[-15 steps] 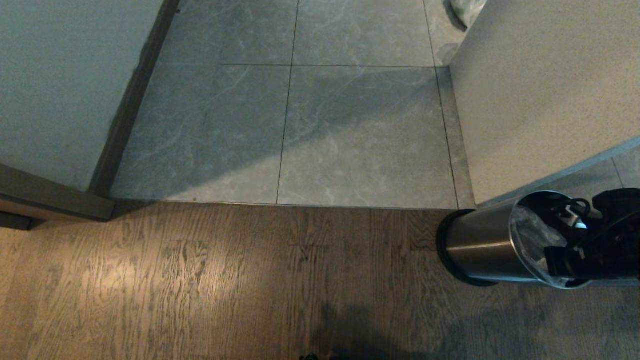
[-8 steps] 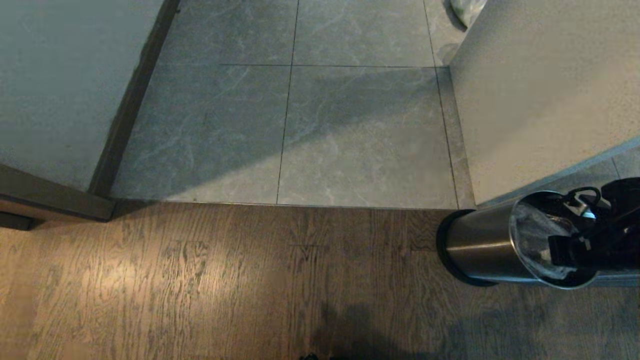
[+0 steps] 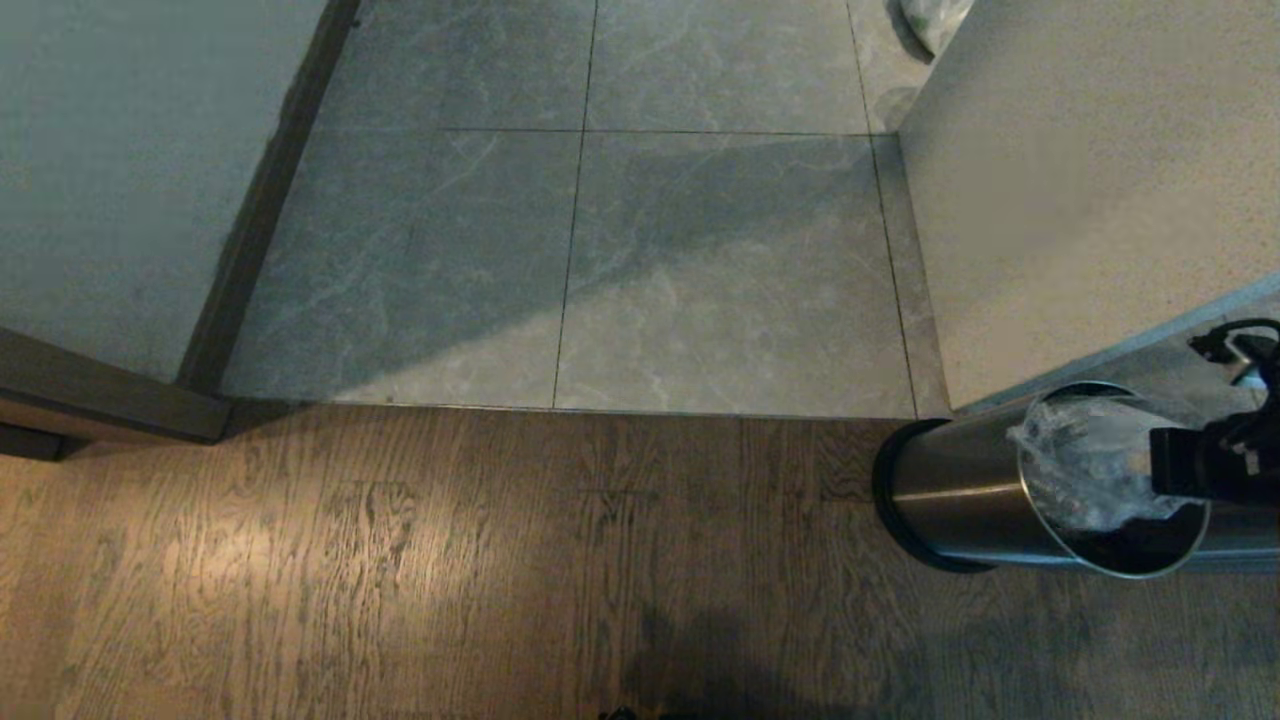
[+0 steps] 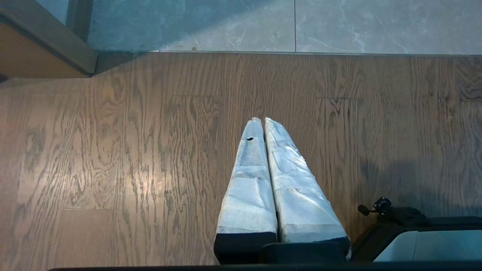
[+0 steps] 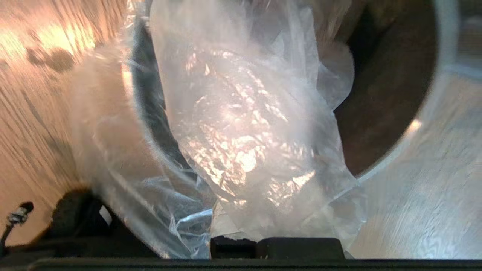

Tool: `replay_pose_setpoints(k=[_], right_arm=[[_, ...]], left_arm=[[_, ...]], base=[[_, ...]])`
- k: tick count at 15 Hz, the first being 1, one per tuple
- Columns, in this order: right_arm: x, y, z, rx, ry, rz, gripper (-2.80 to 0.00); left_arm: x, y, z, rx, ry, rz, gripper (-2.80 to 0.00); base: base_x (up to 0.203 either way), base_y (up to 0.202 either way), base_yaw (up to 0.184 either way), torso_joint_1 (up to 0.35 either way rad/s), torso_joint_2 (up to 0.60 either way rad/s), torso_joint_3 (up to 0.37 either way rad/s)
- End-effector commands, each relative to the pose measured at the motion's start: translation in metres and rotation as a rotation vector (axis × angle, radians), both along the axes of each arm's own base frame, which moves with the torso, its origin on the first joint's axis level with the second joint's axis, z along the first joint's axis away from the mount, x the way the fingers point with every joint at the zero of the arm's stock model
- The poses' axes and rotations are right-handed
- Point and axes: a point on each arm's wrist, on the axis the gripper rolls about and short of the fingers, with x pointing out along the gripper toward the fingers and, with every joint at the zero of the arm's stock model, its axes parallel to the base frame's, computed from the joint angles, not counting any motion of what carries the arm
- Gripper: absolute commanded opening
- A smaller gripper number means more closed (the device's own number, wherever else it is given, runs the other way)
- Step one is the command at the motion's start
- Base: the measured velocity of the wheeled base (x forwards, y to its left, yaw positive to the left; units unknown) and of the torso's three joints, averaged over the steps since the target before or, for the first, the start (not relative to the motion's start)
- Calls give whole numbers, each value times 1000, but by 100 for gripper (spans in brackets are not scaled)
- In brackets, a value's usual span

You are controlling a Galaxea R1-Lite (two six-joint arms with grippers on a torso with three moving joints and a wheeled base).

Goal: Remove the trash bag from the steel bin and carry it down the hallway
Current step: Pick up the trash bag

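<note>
Trash bag (image 3: 1085, 470): clear, crinkly, bunched

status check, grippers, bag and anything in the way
Right gripper shut on trash bag, at steel bin mouth. Left gripper shut, empty. Hallway tiles unobstructed.

Brown wood-plank floor (image 3: 400, 560) fills the near half of the head view, with a warm glare patch toward 8 o'clock; beyond a straight seam, large grey marbled tiles (image 3: 700, 300) run toward 12 o'clock, crossed by a diagonal shadow; a pale wall (image 3: 120, 170) with dark skirting (image 3: 265, 200) stands at 10 o'clock; a speckled pale wall (image 3: 1080, 170) rises at 2 o'clock.
</note>
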Motion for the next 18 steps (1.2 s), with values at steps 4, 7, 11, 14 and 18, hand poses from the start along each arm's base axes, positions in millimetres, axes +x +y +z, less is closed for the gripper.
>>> replay_pose_setpoints(k=[4, 7, 11, 14, 18], right_arm=[[-42, 13, 40, -40, -127, 0, -280], [-65, 20, 54, -51, -177, -5, -280], [-101, 31, 67, -71, -248, -9, -280], [-125, 39, 76, -80, -322, -15, -280], [-155, 54, 71, -56, -397, 63, -280]], left_arm=[[0, 0, 0, 0, -1, 1, -280], [0, 0, 0, 0, -1, 1, -280], [0, 0, 0, 0, -1, 1, -280], [0, 0, 0, 0, -1, 1, -280], [0, 0, 0, -1, -1, 1, -280]], base=[[0, 0, 0, 0, 0, 0], [0, 0, 0, 0, 0, 0], [0, 0, 0, 0, 0, 0], [0, 0, 0, 0, 0, 0], [0, 0, 0, 0, 0, 0]])
